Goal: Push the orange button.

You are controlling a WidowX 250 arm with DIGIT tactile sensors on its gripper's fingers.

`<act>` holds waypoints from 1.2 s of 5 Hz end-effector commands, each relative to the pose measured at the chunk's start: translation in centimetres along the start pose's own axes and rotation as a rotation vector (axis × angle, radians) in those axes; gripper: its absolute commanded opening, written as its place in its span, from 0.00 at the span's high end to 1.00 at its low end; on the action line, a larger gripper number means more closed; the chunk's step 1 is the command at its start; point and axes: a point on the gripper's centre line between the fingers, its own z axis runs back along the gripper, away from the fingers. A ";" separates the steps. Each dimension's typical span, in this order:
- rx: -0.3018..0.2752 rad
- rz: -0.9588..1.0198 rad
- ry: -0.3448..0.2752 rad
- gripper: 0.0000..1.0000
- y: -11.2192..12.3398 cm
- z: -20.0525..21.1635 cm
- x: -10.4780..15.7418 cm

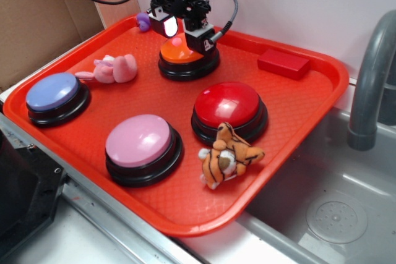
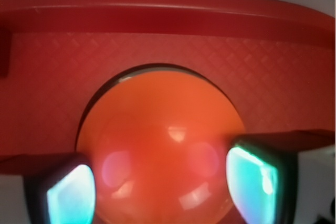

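Red tray (image 1: 297, 100) with raised rim, resting on a steel bench (image 1: 93, 227) beside a sink basin (image 1: 334, 214) and grey faucet (image 1: 371, 85). The tray holds four domed buttons on black bases: the orange button (image 1: 179, 54) toward the tray's back edge, a red button (image 1: 228, 104) and pink button (image 1: 138, 140) nearer its front, and a blue button (image 1: 52, 92) at its left end. Also in the tray: a pink plush toy (image 1: 114, 69), a striped tiger toy (image 1: 226, 156), a red block (image 1: 283, 63), and a small purple object (image 1: 143, 21). The tool (image 1: 181, 32) hovers just above the orange button, its fingers (image 2: 71, 195) spread apart on either side of the dome. Cardboard and a white wall stand behind the tray.
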 end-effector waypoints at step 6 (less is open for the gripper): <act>0.065 -0.085 -0.065 0.00 1.0 7.1 -1.1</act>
